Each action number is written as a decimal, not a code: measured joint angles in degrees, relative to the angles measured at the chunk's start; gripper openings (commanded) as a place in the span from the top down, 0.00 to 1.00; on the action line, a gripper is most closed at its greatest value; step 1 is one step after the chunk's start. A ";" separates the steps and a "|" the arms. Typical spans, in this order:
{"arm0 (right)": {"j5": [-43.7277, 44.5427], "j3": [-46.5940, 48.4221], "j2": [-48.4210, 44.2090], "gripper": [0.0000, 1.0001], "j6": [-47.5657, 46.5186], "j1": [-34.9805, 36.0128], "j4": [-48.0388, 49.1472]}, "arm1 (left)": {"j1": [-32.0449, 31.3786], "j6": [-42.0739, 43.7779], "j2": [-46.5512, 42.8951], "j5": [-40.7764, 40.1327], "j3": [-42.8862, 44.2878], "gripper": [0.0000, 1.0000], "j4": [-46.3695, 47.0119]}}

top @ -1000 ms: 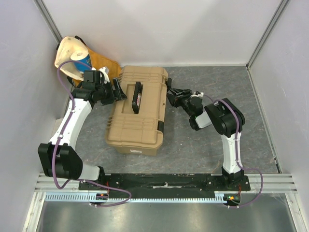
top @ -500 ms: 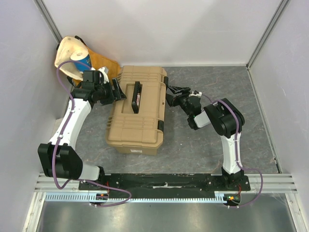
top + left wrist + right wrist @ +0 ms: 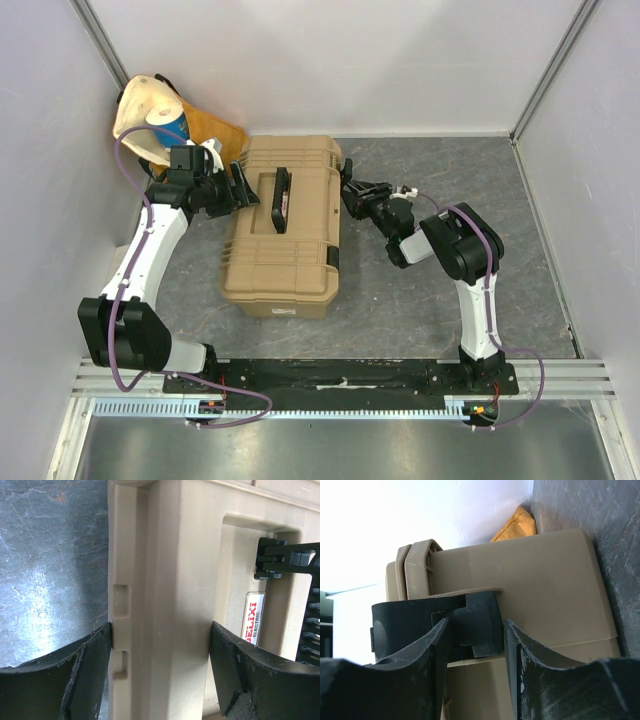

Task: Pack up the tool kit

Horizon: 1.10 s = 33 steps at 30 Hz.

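The tan toolbox (image 3: 285, 245) lies closed on the grey table, its black handle (image 3: 281, 200) standing up from the lid. My left gripper (image 3: 238, 187) straddles the lid's left rim (image 3: 160, 580); both fingers press its sides, one finger (image 3: 75, 680) at the outer edge and the other beside the handle recess. My right gripper (image 3: 350, 193) is at the box's right side. Its fingers (image 3: 545, 680) close round a black latch (image 3: 482, 622). The hammer, screwdriver, yellow-handled tool, knife and tray are out of view.
A yellow-cream cloth bag (image 3: 150, 110) with a blue item (image 3: 172, 130) and an orange cloth (image 3: 218, 130) sits in the back left corner, close behind my left gripper. White walls enclose the table on three sides.
My right gripper has moved slightly left, still at the box's right side latch. The toolbox has swung slightly, its right side shifting left. My left gripper has stayed on the lid's rim.
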 measured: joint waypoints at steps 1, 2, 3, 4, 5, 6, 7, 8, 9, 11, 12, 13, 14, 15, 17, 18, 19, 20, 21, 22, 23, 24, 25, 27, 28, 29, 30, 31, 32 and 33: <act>0.09 0.00 -0.07 0.50 -0.55 0.00 -0.02 | 0.00 0.00 -0.02 -0.07 0.00 0.21 0.00; 0.11 0.00 -0.17 0.50 -1.22 -0.02 -0.02 | 0.00 0.00 -0.02 -0.11 0.00 0.21 -0.02; 0.11 0.00 -0.20 0.50 -1.99 -0.04 -0.04 | 0.00 0.00 -0.04 -0.15 0.00 0.21 -0.02; 0.11 0.00 -0.28 0.51 -2.67 -0.07 -0.04 | 0.04 0.00 -0.04 -0.15 0.00 0.21 -0.02; 0.09 0.00 -0.48 0.51 -3.54 -0.11 -0.17 | 0.04 0.00 -0.04 -0.15 0.00 0.21 -0.04; 0.07 0.00 -0.68 0.51 -4.28 -0.15 -0.37 | 0.09 0.00 -0.04 -0.17 0.00 0.21 -0.04; 0.07 0.00 -1.11 0.51 -5.57 -0.20 -0.87 | 0.09 0.02 -0.04 -0.17 0.00 0.21 -0.04; 0.02 0.00 -1.57 0.51 -6.73 -0.26 -1.44 | 0.09 0.00 -0.04 -0.20 0.00 0.21 -0.07; -0.04 0.00 -2.19 0.52 -8.28 -0.33 -2.25 | 0.13 0.02 -0.04 -0.24 0.00 0.21 -0.07; -0.28 -0.02 -3.98 0.52 -12.17 -0.48 -4.55 | 0.20 0.02 -0.04 -0.26 0.04 0.21 -0.15; -0.33 -0.02 -4.94 0.52 -14.25 -0.55 -5.99 | 0.24 0.02 -0.04 -0.28 0.04 0.21 -0.20; -0.37 -0.02 -5.86 0.52 -16.31 -0.63 -7.21 | 0.24 0.02 -0.04 -0.35 0.07 0.21 -0.22; -0.46 -0.02 -6.75 0.52 -18.18 -0.72 -8.68 | 0.24 0.02 -0.04 -0.42 0.07 0.21 -0.24; -0.44 -0.02 -7.98 0.52 -20.52 -0.79 -10.75 | 0.24 0.04 -0.04 -0.42 0.07 0.21 -0.24; -0.44 0.13 -9.79 0.50 -23.76 -0.87 -13.94 | 0.24 0.04 -0.04 -0.39 0.07 0.21 -0.22; -0.44 0.48 -10.60 0.48 -25.18 -0.92 -15.74 | 0.24 0.04 -0.04 -0.37 0.04 0.21 -0.20; -0.37 1.14 -11.52 0.47 -26.97 -0.92 -18.14 | 0.24 0.04 -0.04 -0.37 0.00 0.21 -0.17; -0.33 1.68 -12.22 0.47 -28.44 -0.92 -19.96 | 0.26 0.04 -0.04 -0.37 -0.07 0.21 -0.11; -0.22 2.51 -13.07 0.46 -30.10 -0.94 -22.25 | 0.31 0.04 -0.07 -0.37 -0.15 0.21 0.00; -0.07 3.34 -13.77 0.46 -31.76 -0.94 -24.26 | 0.33 0.04 -0.13 -0.39 -0.22 0.21 0.04; 0.04 4.13 -14.40 0.46 -33.38 -0.94 -25.97 | 0.37 0.04 -0.17 -0.44 -0.33 0.21 0.09; 0.07 4.83 -14.95 0.46 -34.97 -0.94 -27.26 | 0.50 0.04 -0.26 -0.50 -0.44 0.21 0.20; 0.02 5.27 -15.34 0.46 -36.09 -0.94 -28.20 | 0.61 0.04 -0.35 -0.46 -0.61 0.21 0.37; -0.74 6.36 -15.87 0.46 -37.29 -0.81 -28.61 | 0.63 0.07 -0.42 -0.48 -0.81 0.21 0.63; -0.98 6.97 -16.22 0.46 -38.53 -0.76 -29.49 | 0.68 0.07 -0.48 -0.50 -0.92 0.21 0.70; -1.01 7.08 -16.24 0.46 -38.86 -0.76 -29.55 | 0.74 0.07 -0.52 -0.55 -1.03 0.21 0.81; -1.14 7.17 -16.24 0.46 -39.12 -0.76 -29.62 | 0.83 0.07 -0.57 -0.50 -1.11 0.21 0.92; -1.14 7.28 -16.24 0.46 -39.56 -0.76 -29.88 | 0.83 0.07 -0.57 -0.46 -1.16 0.21 0.96; -1.14 7.43 -16.24 0.45 -40.06 -0.76 -30.14 | 0.83 0.07 -0.57 -0.42 -1.18 0.21 1.03; -1.11 7.78 -16.24 0.44 -40.54 -0.76 -30.75 | 0.83 0.09 -0.57 -0.37 -1.22 0.21 1.09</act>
